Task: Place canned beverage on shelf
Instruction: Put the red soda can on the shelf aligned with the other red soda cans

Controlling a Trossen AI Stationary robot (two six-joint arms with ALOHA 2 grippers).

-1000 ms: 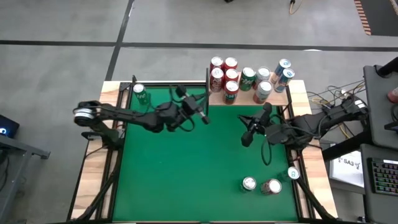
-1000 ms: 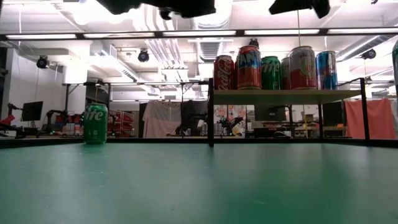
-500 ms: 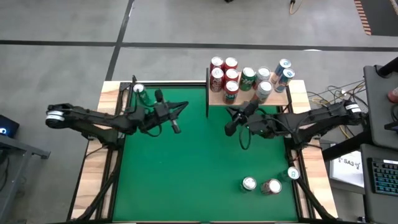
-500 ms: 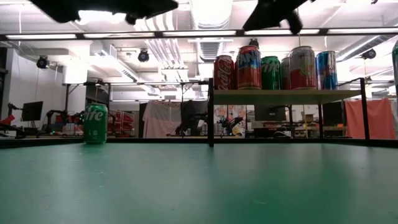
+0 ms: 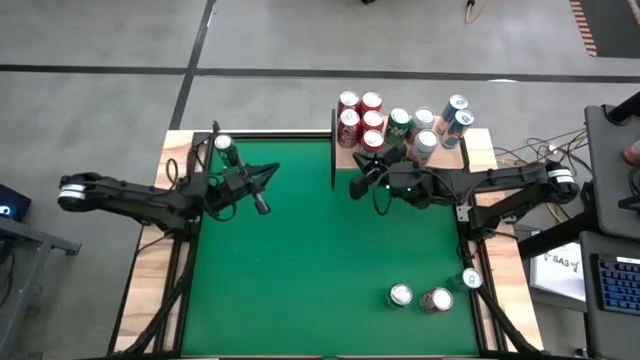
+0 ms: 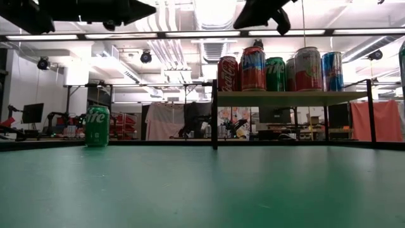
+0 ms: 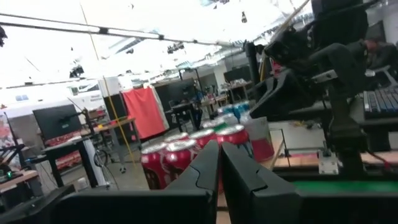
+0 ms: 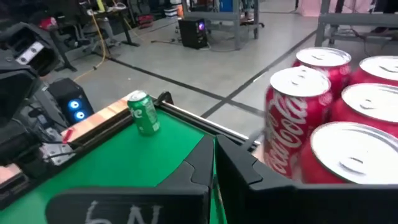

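One upright green can (image 5: 223,146) stands just beyond the closed, empty left claw (image 5: 262,205), the nearer arm.

Both arms are dark, near-black, built of slender jointed links. The left arm (image 5: 150,198) carries a pale grey-white ring at its outer joint, as does the right arm (image 5: 500,185). Black cables loop alongside the links. The left gripper (image 7: 219,163) has flat, matte black, angular fingers. The right gripper (image 8: 214,163) matches it, with faint pale markings on its housing.
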